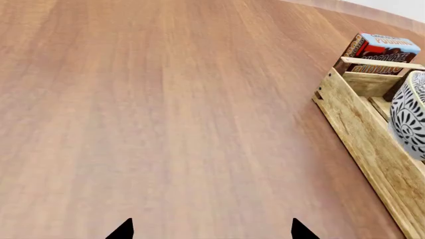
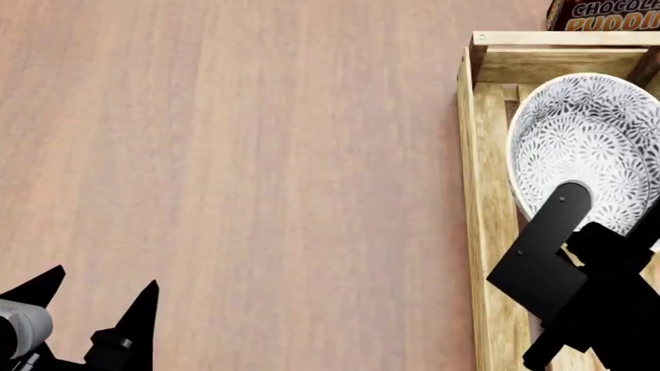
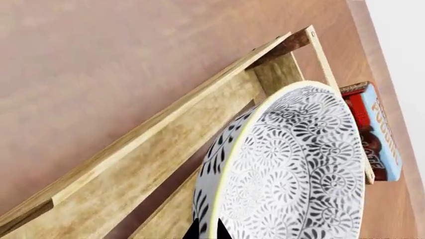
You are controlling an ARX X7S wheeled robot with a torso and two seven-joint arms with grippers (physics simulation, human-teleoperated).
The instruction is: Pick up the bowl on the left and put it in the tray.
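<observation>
The bowl point(image 2: 588, 147), white with a dense grey-blue floral pattern and a cream rim, is inside the outline of the tray point(image 2: 472, 193), a long light-wood slatted crate at the right. My right gripper point(image 2: 565, 202) is shut on the bowl's near rim. In the right wrist view the two fingertips of the right gripper point(image 3: 207, 226) pinch the rim of the bowl point(image 3: 292, 169), which tilts clear of the tray's point(image 3: 166, 144) side wall. Whether it rests on the slats I cannot tell. My left gripper point(image 2: 101, 280) hangs open over bare table, far left of the tray.
A chocolate pudding box point(image 2: 608, 14) stands just beyond the tray's far end bar. From the left wrist, the left gripper point(image 1: 212, 224) points across bare wooden table point(image 1: 166, 109), with the tray point(image 1: 359, 124), bowl point(image 1: 408, 114) and box point(image 1: 381, 50) off to one side.
</observation>
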